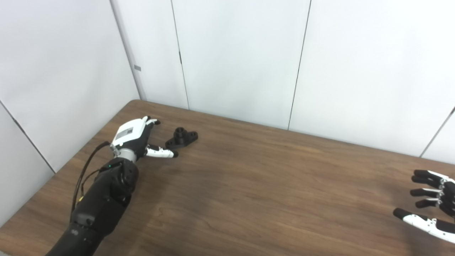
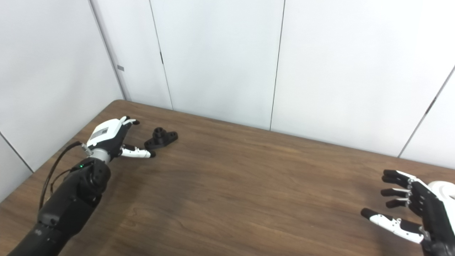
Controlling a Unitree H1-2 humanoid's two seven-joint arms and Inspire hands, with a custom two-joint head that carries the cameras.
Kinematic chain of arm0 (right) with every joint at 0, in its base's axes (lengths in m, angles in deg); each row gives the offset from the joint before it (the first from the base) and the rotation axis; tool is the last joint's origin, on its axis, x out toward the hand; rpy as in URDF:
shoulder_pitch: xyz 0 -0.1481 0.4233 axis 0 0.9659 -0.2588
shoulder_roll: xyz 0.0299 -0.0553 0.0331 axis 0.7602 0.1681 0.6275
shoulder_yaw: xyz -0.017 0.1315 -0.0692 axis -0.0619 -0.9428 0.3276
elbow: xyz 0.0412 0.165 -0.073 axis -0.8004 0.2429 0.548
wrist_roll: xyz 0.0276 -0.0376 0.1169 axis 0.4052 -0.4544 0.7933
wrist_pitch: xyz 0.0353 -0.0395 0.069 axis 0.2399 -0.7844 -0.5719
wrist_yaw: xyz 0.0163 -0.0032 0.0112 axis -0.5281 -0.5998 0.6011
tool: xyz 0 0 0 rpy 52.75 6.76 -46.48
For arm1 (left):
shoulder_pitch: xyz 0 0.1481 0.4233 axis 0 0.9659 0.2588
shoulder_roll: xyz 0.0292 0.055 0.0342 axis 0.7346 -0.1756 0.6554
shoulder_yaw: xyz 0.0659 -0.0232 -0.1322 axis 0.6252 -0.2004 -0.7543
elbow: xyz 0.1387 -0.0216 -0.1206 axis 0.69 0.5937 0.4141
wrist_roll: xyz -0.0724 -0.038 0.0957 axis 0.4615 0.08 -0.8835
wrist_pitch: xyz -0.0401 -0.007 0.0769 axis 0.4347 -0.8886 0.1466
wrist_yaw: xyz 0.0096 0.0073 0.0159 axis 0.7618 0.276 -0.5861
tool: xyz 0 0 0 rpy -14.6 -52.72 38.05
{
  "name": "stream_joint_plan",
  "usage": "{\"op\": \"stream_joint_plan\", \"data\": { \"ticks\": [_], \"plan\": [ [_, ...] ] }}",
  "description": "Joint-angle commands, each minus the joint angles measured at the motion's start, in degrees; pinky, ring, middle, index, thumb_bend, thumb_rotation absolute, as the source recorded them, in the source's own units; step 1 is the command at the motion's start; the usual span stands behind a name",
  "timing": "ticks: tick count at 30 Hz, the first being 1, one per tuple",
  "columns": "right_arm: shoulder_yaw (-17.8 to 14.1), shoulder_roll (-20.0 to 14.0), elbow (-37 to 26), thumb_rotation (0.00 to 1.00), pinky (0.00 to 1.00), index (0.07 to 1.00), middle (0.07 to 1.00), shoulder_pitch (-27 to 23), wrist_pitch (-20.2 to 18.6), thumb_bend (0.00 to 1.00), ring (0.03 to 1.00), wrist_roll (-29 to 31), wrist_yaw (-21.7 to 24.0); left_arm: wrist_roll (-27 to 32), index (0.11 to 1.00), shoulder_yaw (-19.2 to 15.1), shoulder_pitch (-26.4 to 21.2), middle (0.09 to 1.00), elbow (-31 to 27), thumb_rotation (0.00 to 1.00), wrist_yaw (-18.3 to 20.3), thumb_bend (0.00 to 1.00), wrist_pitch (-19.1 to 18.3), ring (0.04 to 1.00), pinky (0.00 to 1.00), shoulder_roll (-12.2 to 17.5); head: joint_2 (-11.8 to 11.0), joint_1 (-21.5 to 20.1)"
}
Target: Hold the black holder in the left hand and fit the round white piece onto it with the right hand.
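Little is done yet: the black holder (image 1: 181, 138) lies on the wooden table (image 1: 249, 185) near its far left corner, unheld. The left hand (image 1: 137, 138) sits just beside it, fingers spread and empty. Well to the holder's right, the right hand (image 2: 412, 208) is spread and empty too, with a round white piece (image 2: 444, 188) partly hidden behind it. Plain white wall panels (image 1: 234, 57) close in behind the table.

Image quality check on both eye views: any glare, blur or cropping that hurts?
Left eye view: even soft light, faint shadows, black holder fairly sharp, right hand cropped at the frame edge. Right eye view: same lighting, no glare on the table, left hand clear, a white object behind the right hand is cut off.
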Motion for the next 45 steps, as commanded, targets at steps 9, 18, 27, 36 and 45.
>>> {"op": "stream_joint_plan", "data": {
  "ticks": [9, 18, 27, 36, 45],
  "plan": [
    [-0.78, -1.02, -2.53, 0.0, 0.5, 0.708, 0.714, -0.71, 0.84, 0.66, 0.613, 0.06, -0.54, 1.53, 0.842, 0.31, -3.13, 1.0, 5.98, 0.39, -7.89, 1.0, 4.21, 1.0, 1.0, -1.0, 0.34, -0.68],
    [-0.68, -0.73, -3.06, 0.0, 0.49, 0.703, 0.714, -0.82, -0.08, 0.66, 0.61, 0.17, -0.48, 7.2, 0.775, -0.96, -4.87, 1.0, 13.18, 0.31, -15.27, 0.95, 11.28, 1.0, 1.0, -4.29, 0.65, -1.13],
    [-0.72, -1.05, -3.34, 0.0, 0.49, 0.7, 0.707, -0.85, -0.12, 0.66, 0.599, 0.0, -0.47, 9.85, 0.73, -0.1, -5.89, 0.996, 17.42, 0.25, -17.51, 0.87, 13.68, 1.0, 1.0, -5.4, 0.86, -1.59],
    [-0.85, -1.2, -3.81, 0.0, 0.49, 0.698, 0.709, -0.73, -0.22, 0.65, 0.608, -0.15, -0.51, 11.0, 0.721, 0.41, -6.27, 0.989, 18.78, 0.23, -17.81, 0.86, 13.98, 1.0, 1.0, -5.36, 0.95, -1.69],
    [-0.54, -0.42, -3.94, 0.0, 0.51, 0.71, 0.715, -0.98, -1.2, 0.64, 0.614, -0.68, -0.8, 12.76, 0.493, 0.9, -6.97, 0.893, 22.17, 0.06, -19.01, 0.54, 17.66, 0.978, 1.0, -5.75, 0.62, -2.05]
  ]
}}
